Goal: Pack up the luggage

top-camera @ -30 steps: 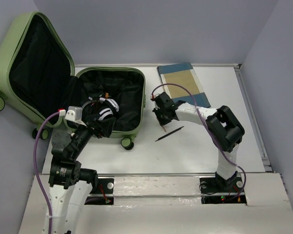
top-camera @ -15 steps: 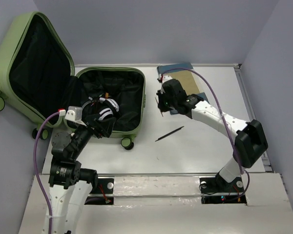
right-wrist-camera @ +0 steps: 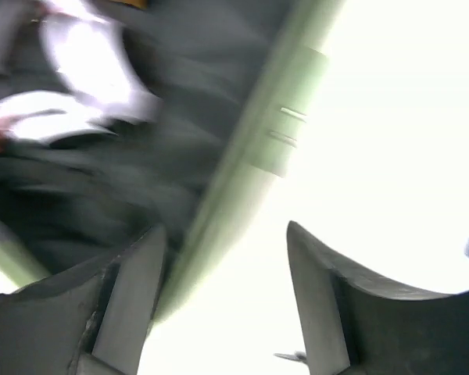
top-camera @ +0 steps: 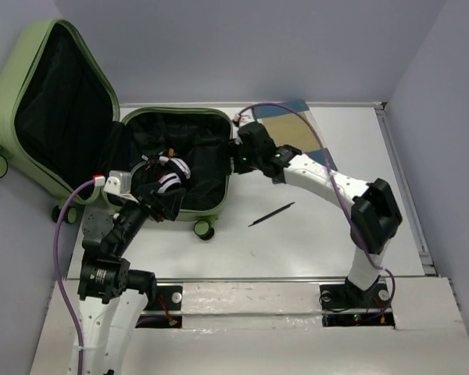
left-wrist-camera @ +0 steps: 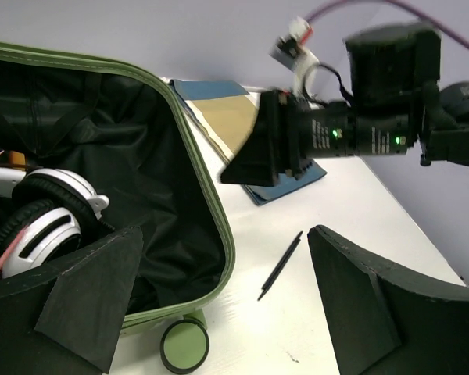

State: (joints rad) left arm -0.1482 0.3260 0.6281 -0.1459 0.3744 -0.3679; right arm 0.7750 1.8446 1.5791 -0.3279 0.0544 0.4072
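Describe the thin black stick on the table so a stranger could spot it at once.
Find the open light-green luggage at far left. Right of its front wheel, on white tabletop, lies the slanted stick. It alone is slim and dark; the blue-and-tan book beyond it is broad.

Plain white table [top-camera: 313,234]. Open luggage [top-camera: 228,191] parked on the far left part. Thin black pen [top-camera: 271,214] lying loose mid-table, just right of the luggage. Blue-and-tan book [top-camera: 293,129] flat along the far edge, close beside the luggage.
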